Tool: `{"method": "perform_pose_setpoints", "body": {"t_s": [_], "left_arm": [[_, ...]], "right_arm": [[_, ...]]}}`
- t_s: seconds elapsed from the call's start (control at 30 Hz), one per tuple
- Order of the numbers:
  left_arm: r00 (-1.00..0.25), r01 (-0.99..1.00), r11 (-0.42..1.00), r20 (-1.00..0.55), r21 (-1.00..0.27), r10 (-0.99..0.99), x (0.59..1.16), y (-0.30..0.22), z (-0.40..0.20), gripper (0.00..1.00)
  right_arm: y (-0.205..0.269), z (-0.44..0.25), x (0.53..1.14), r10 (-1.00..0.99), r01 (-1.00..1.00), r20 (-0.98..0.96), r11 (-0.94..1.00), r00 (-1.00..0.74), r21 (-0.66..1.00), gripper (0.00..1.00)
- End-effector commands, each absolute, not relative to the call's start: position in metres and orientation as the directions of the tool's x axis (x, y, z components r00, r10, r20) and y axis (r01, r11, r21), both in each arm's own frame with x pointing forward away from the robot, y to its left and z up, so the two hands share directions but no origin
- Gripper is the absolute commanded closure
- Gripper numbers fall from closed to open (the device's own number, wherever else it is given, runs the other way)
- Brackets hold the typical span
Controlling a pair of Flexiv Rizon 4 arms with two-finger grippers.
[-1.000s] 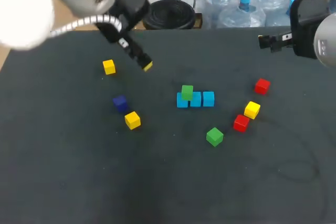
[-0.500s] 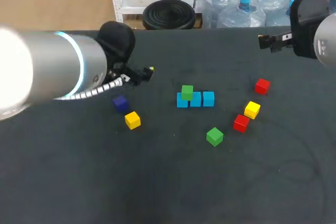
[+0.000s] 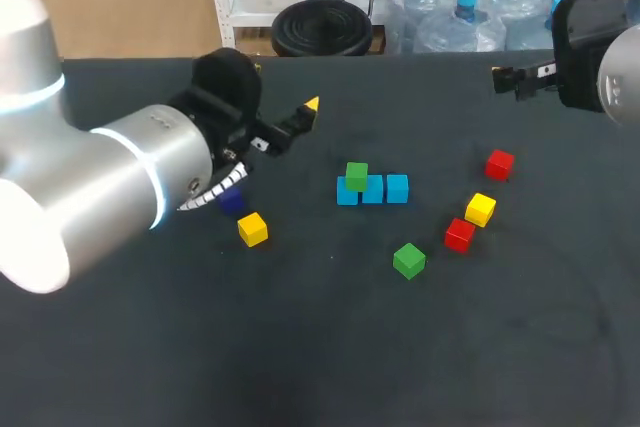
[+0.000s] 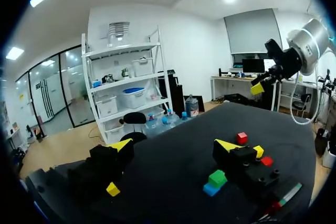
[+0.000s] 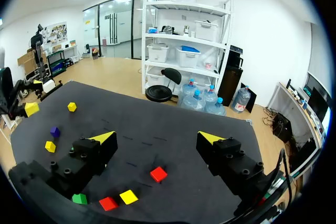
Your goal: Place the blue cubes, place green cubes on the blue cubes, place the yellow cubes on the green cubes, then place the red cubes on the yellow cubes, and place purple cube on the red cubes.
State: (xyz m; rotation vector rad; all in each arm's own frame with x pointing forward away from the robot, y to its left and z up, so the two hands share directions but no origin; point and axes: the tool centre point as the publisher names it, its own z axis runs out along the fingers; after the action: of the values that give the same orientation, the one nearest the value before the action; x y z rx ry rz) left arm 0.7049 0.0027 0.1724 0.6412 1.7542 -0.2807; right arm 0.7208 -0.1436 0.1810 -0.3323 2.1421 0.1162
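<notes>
Dark matte table (image 3: pixel 300 347), evenly lit, with small plain cubes scattered across its middle. Near the table's centre, a row of three blue cubes (image 3: pixel 372 189), light cyan in tone, touching side by side. First green cube (image 3: pixel 356 175) seated on the row's left end. Second green cube (image 3: pixel 408 260) loose on the table, closer to the near edge and apart from the row.

Toward the right edge, far red cube (image 3: pixel 499 163) alone. Right yellow cube (image 3: pixel 480 209) and near red cube (image 3: pixel 459 235) almost touching, corner to corner. Toward the left edge, left yellow cube (image 3: pixel 252 229) in the open. Purple cube (image 3: pixel 232 202) just beyond it, very dark, half hidden under the left arm (image 3: pixel 120 187).

Left gripper (image 4: pixel 174 145) spread wide with nothing between the fingers, held over the table's left half. Right gripper (image 5: pixel 156 137) likewise wide apart and empty, up by the far right corner, well apart from every cube.

Seen only from the wrists: third yellow cube (image 4: pixel 112 189) below the left gripper, covered by the arm in the head view. From the right wrist, purple cube shown whole, roughly in line between two yellow ones.
</notes>
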Motion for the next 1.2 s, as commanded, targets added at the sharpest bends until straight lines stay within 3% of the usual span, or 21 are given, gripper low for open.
{"method": "perform_pose_setpoints", "body": {"t_s": [0.03, 0.77, 1.0, 1.2], "left_arm": [[-0.161, 0.584, 0.801, -0.949, 0.129, 0.271, 0.715, 0.002, 0.169, 0.00], [-0.161, 0.584, 0.801, -0.949, 0.129, 0.271, 0.715, 0.002, 0.169, 0.00], [-0.161, 0.584, 0.801, -0.949, 0.129, 0.271, 0.715, 0.002, 0.169, 0.00], [-0.161, 0.584, 0.801, -0.949, 0.129, 0.271, 0.715, 0.002, 0.169, 0.00]], "right_arm": [[-0.144, 0.178, 0.721, -0.189, -0.283, -0.833, 0.958, -0.520, -0.040, 0.00], [-0.144, 0.178, 0.721, -0.189, -0.283, -0.833, 0.958, -0.520, -0.040, 0.00], [-0.096, 0.191, 0.680, -0.506, -0.579, -0.754, 0.788, -0.418, -0.208, 0.00], [-0.083, 0.183, 0.646, -0.755, -0.743, -0.607, 0.551, -0.249, -0.380, 0.00]]}}
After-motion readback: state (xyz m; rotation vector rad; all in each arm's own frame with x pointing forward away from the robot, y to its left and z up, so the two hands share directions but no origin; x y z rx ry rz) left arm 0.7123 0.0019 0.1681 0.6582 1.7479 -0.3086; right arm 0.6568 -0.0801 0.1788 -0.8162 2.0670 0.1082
